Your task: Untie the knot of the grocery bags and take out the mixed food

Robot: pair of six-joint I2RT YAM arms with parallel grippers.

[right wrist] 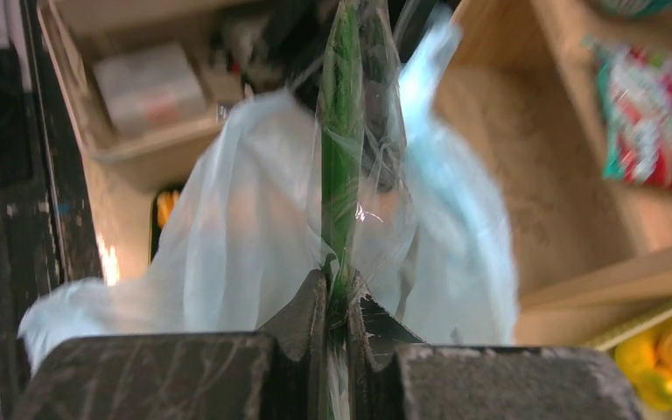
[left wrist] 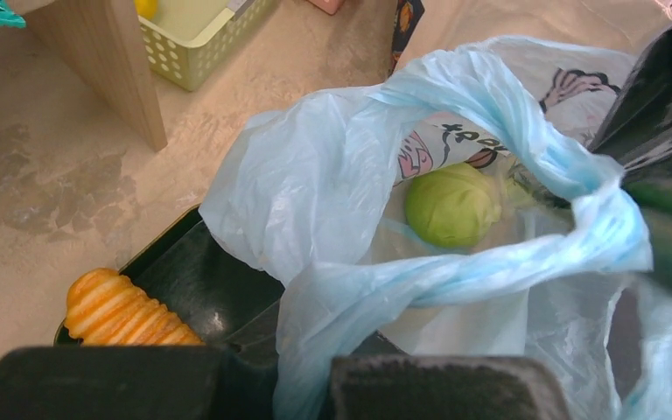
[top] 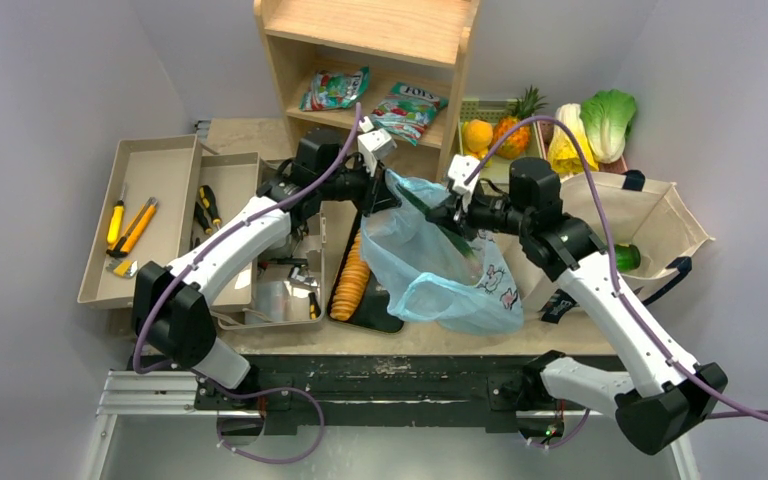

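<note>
Unpacking: light-blue bag (top: 440, 285) is gripped at its rim by left gripper (left wrist: 302, 389), film-wrapped green item (right wrist: 341, 157) is pinched tight in right gripper (right wrist: 337, 297); lifting clear is judged next.

Both arms reach out and bend inward, the left pincer (top: 380, 195) pinching the blue bag (top: 440, 290) and the right pincer (right wrist: 337, 293), close beside it, squeezed tight on a green pack (right wrist: 341, 131).

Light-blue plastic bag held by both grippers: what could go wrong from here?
The right gripper pinches a long green item in clear wrap; the wrap may slip or tear. The light-blue plastic bag hangs over the ridged bread loaf and may sweep it. If the left gripper loses the rim, the round green food inside may roll out.
</note>
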